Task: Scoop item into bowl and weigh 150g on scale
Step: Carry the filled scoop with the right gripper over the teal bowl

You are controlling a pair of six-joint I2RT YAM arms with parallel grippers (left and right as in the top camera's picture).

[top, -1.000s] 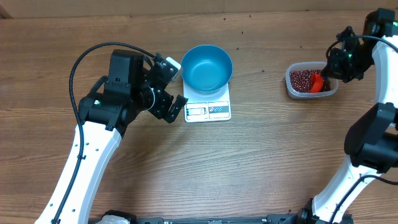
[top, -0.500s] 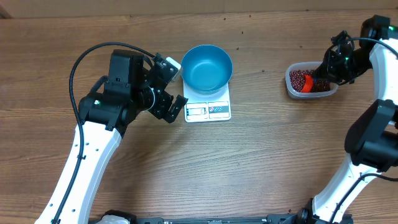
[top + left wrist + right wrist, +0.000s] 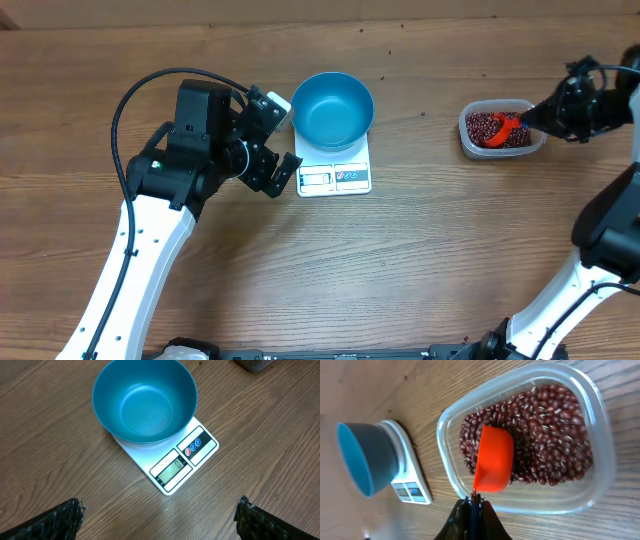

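Maroon beans (image 3: 545, 435) fill clear tub (image 3: 603, 425); right jaws clamp orange scoop (image 3: 493, 458), left jaws wide

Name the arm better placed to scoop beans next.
Right. The right hand grips the orange scoop in the tub of beans; the left hand hangs open near the scale, empty.

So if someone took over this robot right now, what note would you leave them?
Left gripper: open, empty, beside the scale.
Right gripper: shut on the orange scoop, which is in the clear tub on the red beans.
Blue bowl sits empty on the scale.
Done: bowl on scale, scoop in hand.
Left: carry beans to the bowl until the target weight shows.
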